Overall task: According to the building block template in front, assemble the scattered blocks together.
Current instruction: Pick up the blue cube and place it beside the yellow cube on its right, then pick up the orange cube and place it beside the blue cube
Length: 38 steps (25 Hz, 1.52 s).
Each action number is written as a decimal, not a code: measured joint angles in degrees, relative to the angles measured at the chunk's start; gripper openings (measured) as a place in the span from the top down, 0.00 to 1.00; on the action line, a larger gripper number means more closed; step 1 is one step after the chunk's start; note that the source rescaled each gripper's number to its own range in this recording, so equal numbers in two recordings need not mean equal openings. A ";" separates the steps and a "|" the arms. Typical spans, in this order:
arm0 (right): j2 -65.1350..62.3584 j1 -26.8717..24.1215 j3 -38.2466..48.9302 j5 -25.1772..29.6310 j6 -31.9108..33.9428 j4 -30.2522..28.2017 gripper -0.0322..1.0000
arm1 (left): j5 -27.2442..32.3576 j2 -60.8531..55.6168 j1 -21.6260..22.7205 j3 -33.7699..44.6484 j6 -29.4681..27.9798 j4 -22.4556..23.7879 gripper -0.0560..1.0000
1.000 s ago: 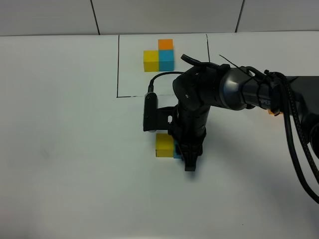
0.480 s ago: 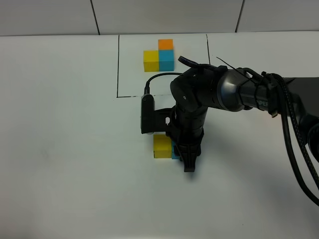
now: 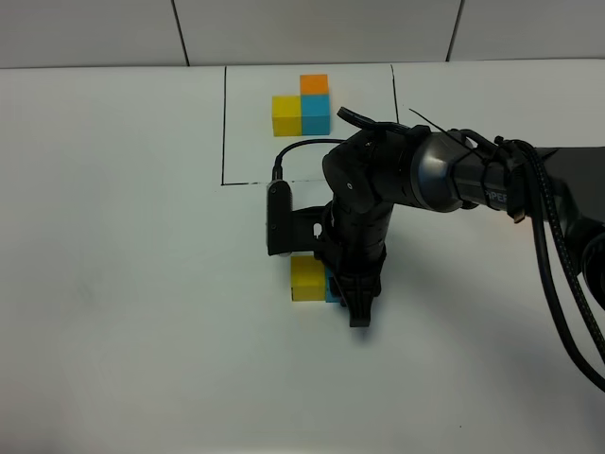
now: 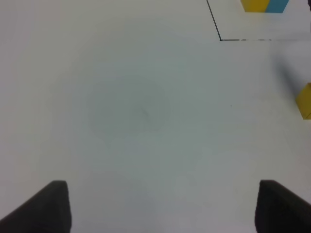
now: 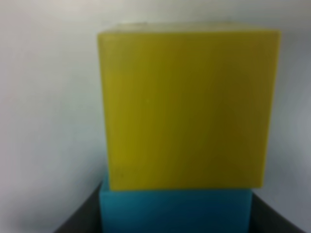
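The closed right gripper [image 3: 358,318] sits beside the blue cube [image 5: 175,211], which touches the yellow cube [image 3: 307,277]. The left gripper [image 4: 160,194] hangs open.

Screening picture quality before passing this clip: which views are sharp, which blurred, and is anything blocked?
Exterior high: evenly lit and sharp, though the right arm hides most of the blue block beside the yellow block. Left wrist: soft; the open left pincer shows as two dark blurred fingers over the table. Right wrist: too close, both blocks fill the frame with fuzzy edges.
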 joint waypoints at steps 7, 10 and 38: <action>0.00 -0.11 0.00 -0.05 -0.02 0.22 0.94 | 0.00 0.00 0.00 0.00 0.00 0.00 0.16; 0.14 -0.11 0.00 -0.39 -0.02 0.42 0.90 | 0.00 0.00 0.00 0.00 0.00 0.00 0.16; -15.61 -11.63 0.49 -0.08 34.31 -1.55 0.25 | 0.00 0.00 0.00 0.00 0.12 0.00 0.16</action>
